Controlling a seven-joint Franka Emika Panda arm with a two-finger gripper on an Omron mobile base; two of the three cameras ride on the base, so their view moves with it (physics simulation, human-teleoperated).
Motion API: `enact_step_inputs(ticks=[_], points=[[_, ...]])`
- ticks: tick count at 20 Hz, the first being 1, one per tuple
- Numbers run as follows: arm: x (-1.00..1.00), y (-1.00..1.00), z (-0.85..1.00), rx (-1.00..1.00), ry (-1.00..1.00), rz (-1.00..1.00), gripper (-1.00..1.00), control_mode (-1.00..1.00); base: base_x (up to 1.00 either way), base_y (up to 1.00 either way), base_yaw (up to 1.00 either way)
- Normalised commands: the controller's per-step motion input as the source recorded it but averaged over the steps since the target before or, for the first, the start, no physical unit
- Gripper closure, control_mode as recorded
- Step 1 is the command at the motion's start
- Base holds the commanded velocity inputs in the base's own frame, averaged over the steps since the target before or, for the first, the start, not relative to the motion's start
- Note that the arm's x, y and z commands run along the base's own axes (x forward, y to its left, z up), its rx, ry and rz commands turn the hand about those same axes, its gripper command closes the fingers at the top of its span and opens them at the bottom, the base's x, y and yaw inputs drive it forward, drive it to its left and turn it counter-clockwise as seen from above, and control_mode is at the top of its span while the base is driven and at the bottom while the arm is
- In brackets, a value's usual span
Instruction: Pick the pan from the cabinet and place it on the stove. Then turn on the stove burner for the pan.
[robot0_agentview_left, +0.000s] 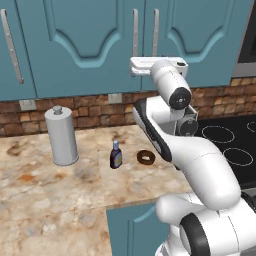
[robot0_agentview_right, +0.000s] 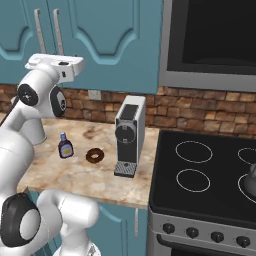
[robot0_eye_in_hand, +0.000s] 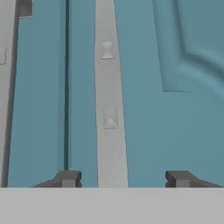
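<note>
You are looking at the white arm's two-finger gripper (robot0_eye_in_hand: 123, 179) standing apart, its dark fingertips (robot0_eye_in_hand: 68, 178) straddling the long silver bar handle (robot0_eye_in_hand: 109, 96) of the tall teal-blue arched-panel cabinet (robot0_agentview_left: 100, 45), whose doors are staying shut; I cannot tell whether they are touching it.

Cabinet (robot0_agentview_left: 75, 45): hanging above the worktop (robot0_agentview_left: 45, 200), doors shut.
My tool (robot0_eye_in_hand: 122, 178): sitting right up at the cabinet doors, its fingertips (robot0_eye_in_hand: 68, 178) straddling a door handle (robot0_eye_in_hand: 109, 109).
Worktop: carrying a canister (robot0_agentview_left: 61, 136) at left, a bottle (robot0_agentview_left: 116, 155) and ring (robot0_agentview_left: 146, 157) beside it, a coffee machine (robot0_agentview_right: 129, 135) rightward.
Stove (robot0_agentview_right: 200, 175): lying right of the worktop.
</note>
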Motion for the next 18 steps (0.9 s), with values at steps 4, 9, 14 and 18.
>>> enact_step_inputs(ticks=[4,9,14,18], points=[[0.01,0.10,-0.09,-0.01,0.00,0.00,1.00,-1.00,0.00,0.00,0.00],[0.00,0.36,-0.15,-0.05,0.00,0.00,1.00,-1.00,0.00,0.00,0.00],[0.00,0.17,-0.04,-0.03,0.02,0.00,1.00,-1.00,0.00,0.00,0.00],[-0.50,-0.11,-0.12,0.01,0.02,0.01,1.00,-1.00,0.00,0.00,0.00]])
